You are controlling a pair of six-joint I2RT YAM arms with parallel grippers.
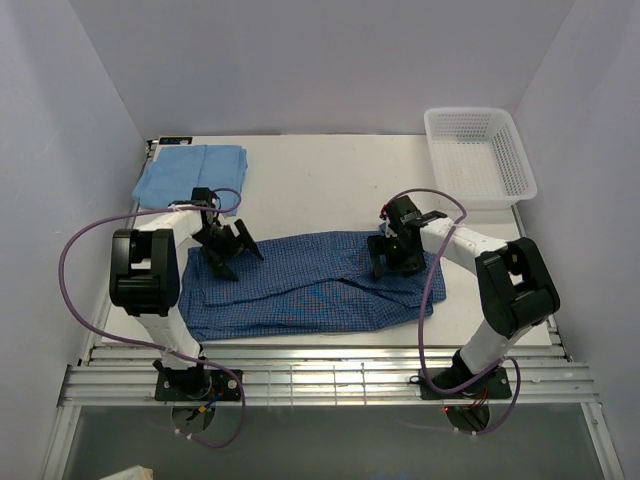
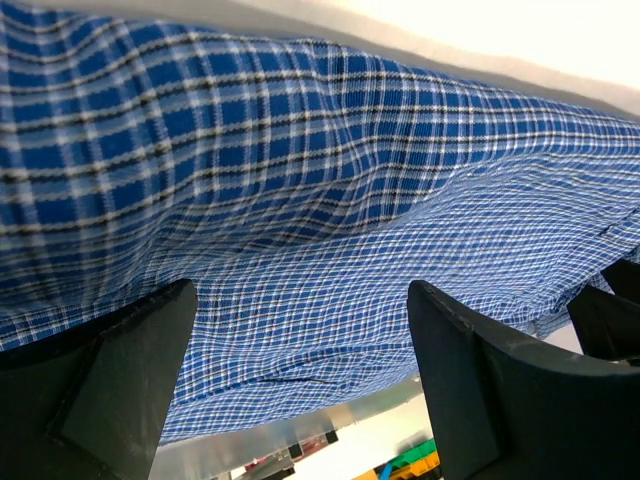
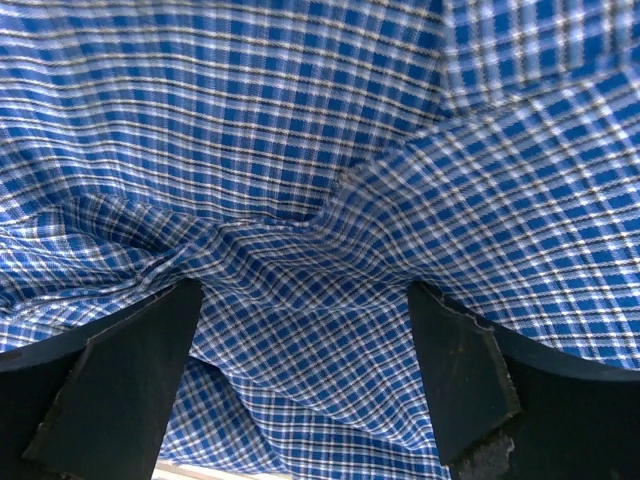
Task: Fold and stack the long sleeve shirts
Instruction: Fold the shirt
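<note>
Currently: checked shirt (image 1: 310,292) lies rumpled, lengthwise across the middle of the table (image 1: 320,185). Left tool (image 1: 238,258) sits over its left end, right tool (image 1: 393,265) over its right end; both spread wide, gripping nothing. Light blue shirt (image 1: 190,175) lies folded at the far left corner.

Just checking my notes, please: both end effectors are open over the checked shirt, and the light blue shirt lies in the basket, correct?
Not quite: the top view shows the light blue shirt on the table, far left, not in the basket. The rest stands.
</note>
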